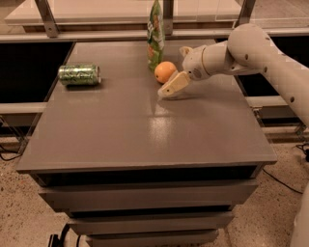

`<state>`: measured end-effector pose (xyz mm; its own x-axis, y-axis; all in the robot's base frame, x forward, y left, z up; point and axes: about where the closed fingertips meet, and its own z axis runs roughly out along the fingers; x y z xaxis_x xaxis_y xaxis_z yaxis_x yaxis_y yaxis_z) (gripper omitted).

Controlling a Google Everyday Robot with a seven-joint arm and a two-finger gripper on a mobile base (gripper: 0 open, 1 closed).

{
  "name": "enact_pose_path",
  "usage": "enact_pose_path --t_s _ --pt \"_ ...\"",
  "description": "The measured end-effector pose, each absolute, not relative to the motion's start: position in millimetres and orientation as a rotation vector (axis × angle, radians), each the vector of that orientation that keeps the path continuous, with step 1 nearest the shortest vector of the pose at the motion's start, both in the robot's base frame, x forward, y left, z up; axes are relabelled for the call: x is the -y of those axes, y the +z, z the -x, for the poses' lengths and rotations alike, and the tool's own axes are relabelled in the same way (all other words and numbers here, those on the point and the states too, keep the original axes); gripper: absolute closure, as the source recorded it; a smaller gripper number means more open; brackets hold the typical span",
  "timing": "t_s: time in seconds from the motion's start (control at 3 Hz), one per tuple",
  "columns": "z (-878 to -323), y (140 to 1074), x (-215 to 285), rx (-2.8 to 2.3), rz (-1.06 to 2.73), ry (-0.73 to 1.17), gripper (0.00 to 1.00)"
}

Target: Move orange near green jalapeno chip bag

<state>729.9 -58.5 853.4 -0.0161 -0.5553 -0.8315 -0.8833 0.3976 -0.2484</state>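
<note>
The orange (164, 71) rests on the grey table (145, 130) at the back, just right of the base of the green jalapeno chip bag (155, 34), which stands upright. The two look close together or touching. My gripper (175, 72) is immediately right of the orange and is open. One cream finger (174, 84) slants down to the tabletop in front of the fruit, and the other finger (185, 50) sits behind it. The orange lies free at the mouth of the fingers.
A green patterned drink can (78, 75) lies on its side at the table's left. My white arm (251, 48) reaches in from the right. Behind the table runs a metal rail with uprights (46, 14). Drawers sit below the tabletop.
</note>
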Motion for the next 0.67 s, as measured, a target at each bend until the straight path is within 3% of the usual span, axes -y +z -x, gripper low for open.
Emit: enact_pose_path --t_s 0.67 --pt "-722.8 872.2 71.0 -1.671 1.301 0.472 0.0"
